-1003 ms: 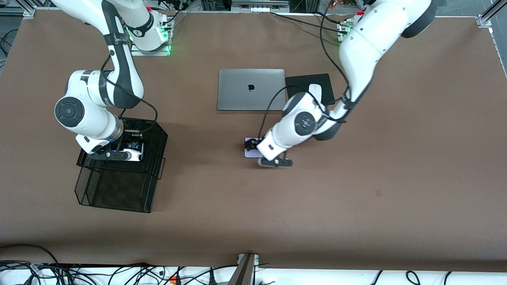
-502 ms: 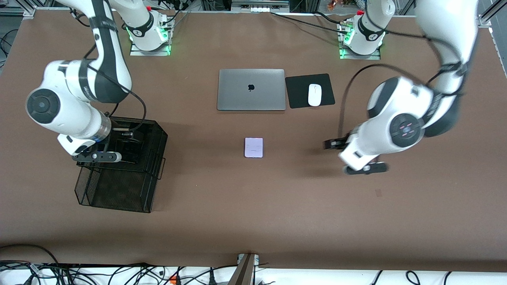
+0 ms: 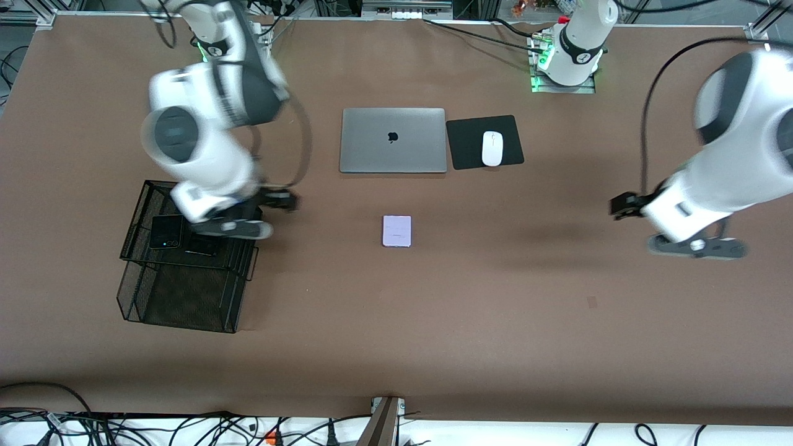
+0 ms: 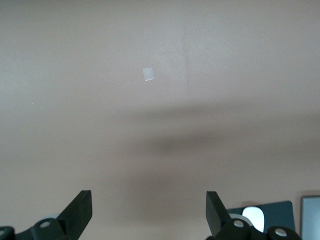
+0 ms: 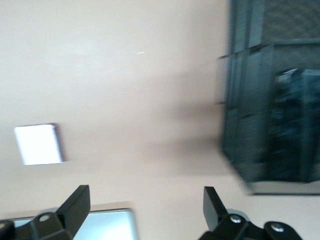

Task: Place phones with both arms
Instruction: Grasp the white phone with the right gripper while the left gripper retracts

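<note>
From the front camera you see the brown worktop (image 3: 433,322) with the lavender-white phone (image 3: 396,231) lying flat near its middle, nearer to the camera than the grey laptop (image 3: 393,140) and the white mouse (image 3: 492,148) on its black pad (image 3: 484,142). Toward the right arm's end stands a black mesh basket (image 3: 186,297); on its upper tier lie the squarish black phone with the green dot (image 3: 165,231) and, just beside it, the slim black phone (image 3: 201,248). The right gripper (image 3: 248,217) hangs over the basket's edge and holds nothing. The left gripper (image 3: 681,232) is over bare worktop at the left arm's end, well apart from the lavender phone. In the left wrist view your left gripper (image 4: 149,212) stands wide open and empty above bare worktop. In the right wrist view the right gripper (image 5: 146,207) is likewise spread wide with nothing between its fingers, the lavender-white phone (image 5: 39,144) and the basket (image 5: 272,115) lying below.
</note>
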Robot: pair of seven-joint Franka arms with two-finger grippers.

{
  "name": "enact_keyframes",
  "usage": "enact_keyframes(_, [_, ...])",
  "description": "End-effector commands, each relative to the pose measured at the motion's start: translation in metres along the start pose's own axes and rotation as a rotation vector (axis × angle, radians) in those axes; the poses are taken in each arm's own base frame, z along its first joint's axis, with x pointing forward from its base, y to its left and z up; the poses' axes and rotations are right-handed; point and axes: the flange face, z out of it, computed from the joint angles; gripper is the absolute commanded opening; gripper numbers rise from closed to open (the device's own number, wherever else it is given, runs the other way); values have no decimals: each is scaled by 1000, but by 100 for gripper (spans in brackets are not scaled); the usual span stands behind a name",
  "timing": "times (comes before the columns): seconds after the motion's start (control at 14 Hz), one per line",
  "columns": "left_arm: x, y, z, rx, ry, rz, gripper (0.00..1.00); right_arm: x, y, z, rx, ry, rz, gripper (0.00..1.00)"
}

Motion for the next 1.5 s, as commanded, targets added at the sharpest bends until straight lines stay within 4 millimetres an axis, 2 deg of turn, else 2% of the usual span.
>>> enact_keyframes(0.0, [-48, -38, -20, -15, 141, -26, 100, -14, -88, 22, 42, 42, 61, 100])
enact_keyframes(0.14, [-68, -39, -31, -6, 193, -28, 100, -35, -139, 44, 66, 80, 85, 100])
enact_keyframes(0.21, [-70, -39, -30, -7, 187, -33, 100, -48, -164, 59, 72, 105, 87, 100])
enact_keyframes(0.29, [-69, -40, -26, -7, 167, -34, 100, -58, -183, 77, 74, 124, 86, 100])
enact_keyframes(0.43, [-67, -40, -21, -9, 115, -26, 100, -74, -208, 121, 58, 146, 69, 100])
enact_keyframes(0.64, [-66, -39, -21, -9, 118, -31, 100, -74, -212, 177, 11, 162, 43, 100])
enact_keyframes(0.79, [-67, -39, -23, -9, 117, -27, 100, -73, -209, 200, -20, 162, 30, 100])
enact_keyframes(1.22, [-68, -43, -22, -9, 109, -30, 100, -70, -206, 237, -44, 188, -22, 100])
enact_keyframes(1.43, [-67, -42, -21, -10, 106, -30, 100, -68, -205, 248, -38, 199, -22, 100])
